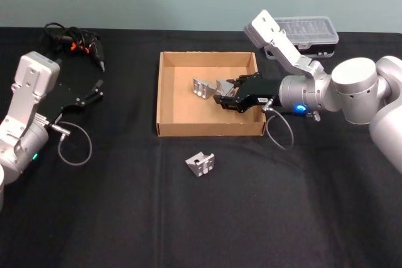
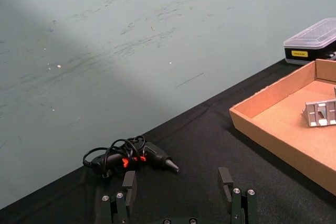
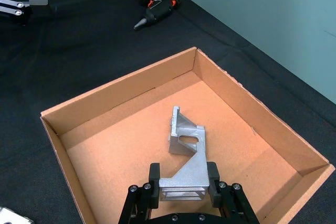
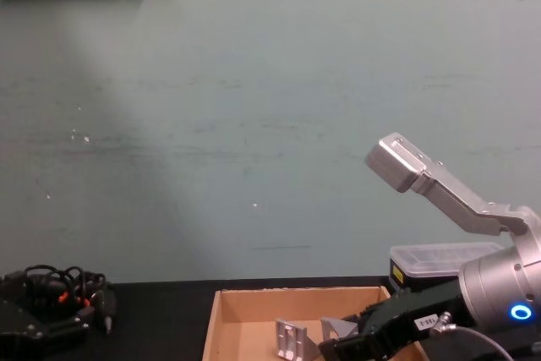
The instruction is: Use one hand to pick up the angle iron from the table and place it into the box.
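The right gripper (image 3: 183,186) has its two black fingers (image 3: 154,181) closed partway on an angle iron (image 3: 184,178), one finger pressed against each side of the silver bracket's base, with its sloped web pointing away from the wrist. In the head view this gripper (image 1: 225,92) comes in from 3 o'clock across the right wall of the box (image 1: 161,95) and holds the angle iron (image 1: 222,85) inside it, near the middle of the floor; I cannot tell whether the piece touches the cardboard. Just beside it toward 9 o'clock, a second angle iron (image 1: 201,87) lies on the box floor. In the right wrist view that second angle iron (image 3: 185,136) sits so close to the held one that I cannot tell whether they touch. Behind the fingers, the arm's blue ring (image 1: 300,108) glows just outside the box at 3 o'clock. A third angle iron (image 1: 201,164) lies on the black table (image 1: 125,211) at 6 o'clock from the box, near its front wall. A clear-lidded case (image 1: 308,29) sits at 2 o'clock from the box and a black corded tool (image 1: 75,39) at 10 o'clock, both near the table's far edge. The left gripper (image 1: 94,92) is idle at 9 o'clock, well apart from the box, its fingers (image 2: 128,182) spread wide with nothing between them
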Available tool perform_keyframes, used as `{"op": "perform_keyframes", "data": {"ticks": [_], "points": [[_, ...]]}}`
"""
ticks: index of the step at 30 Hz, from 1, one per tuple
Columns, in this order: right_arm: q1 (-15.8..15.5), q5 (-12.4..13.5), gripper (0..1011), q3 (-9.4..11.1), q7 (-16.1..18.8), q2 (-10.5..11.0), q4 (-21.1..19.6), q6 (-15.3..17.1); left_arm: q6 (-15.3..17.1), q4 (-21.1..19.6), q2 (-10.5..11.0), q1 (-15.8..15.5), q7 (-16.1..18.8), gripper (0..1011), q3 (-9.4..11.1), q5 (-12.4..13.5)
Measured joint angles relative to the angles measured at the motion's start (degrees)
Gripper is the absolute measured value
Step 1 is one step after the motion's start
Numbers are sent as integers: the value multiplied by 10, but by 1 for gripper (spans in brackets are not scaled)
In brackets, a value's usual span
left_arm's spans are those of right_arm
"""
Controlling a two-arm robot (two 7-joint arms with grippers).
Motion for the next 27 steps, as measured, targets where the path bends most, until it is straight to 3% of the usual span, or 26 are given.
{"op": "perform_keyframes", "data": {"ticks": [5, 18, 23, 27], "points": [[0, 0, 530, 0, 0, 0, 0, 0, 0, 0, 0, 0, 0, 1011, 0, 0], [0, 1, 906, 0, 0, 0, 0, 0, 0, 0, 0, 0, 0, 1011, 0, 0], [0, 1, 1002, 0, 0, 0, 0, 0, 0, 0, 0, 0, 0, 1011, 0, 0], [0, 1, 1002, 0, 0, 0, 0, 0, 0, 0, 0, 0, 0, 1011, 0, 0]]}}
